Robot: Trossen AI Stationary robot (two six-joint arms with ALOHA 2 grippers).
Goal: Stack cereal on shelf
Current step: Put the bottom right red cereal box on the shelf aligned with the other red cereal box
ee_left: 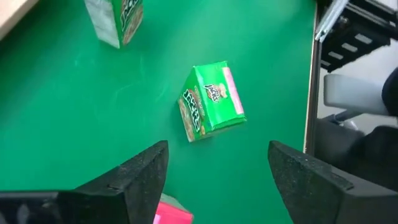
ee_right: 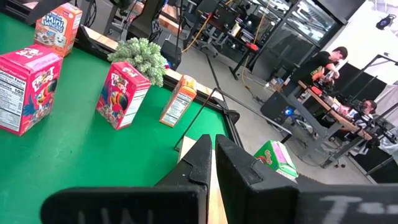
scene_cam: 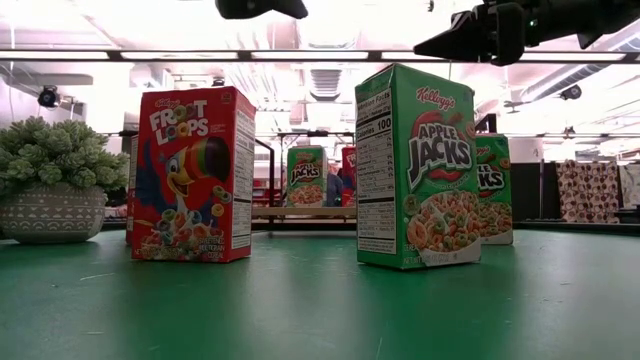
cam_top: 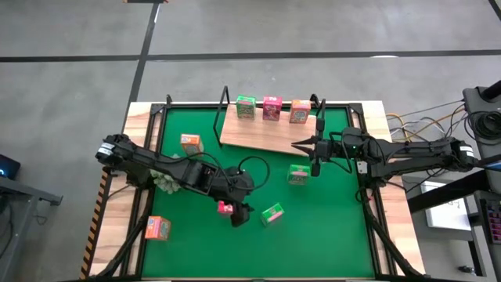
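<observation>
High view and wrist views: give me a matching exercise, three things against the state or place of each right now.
1. left gripper
2. right gripper
3. shelf

A. shut, at the shelf's edge
B. carries three cereal boxes in a row
C. open, above a pink box on the green mat

Pairs: 1-C, 2-A, 3-B

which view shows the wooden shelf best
The high view: the whole shelf shows from above, with three cereal boxes along its far edge. The low view shows only its distant edge between nearer boxes, the right wrist view a sliver, the left wrist view perhaps a corner.
</observation>
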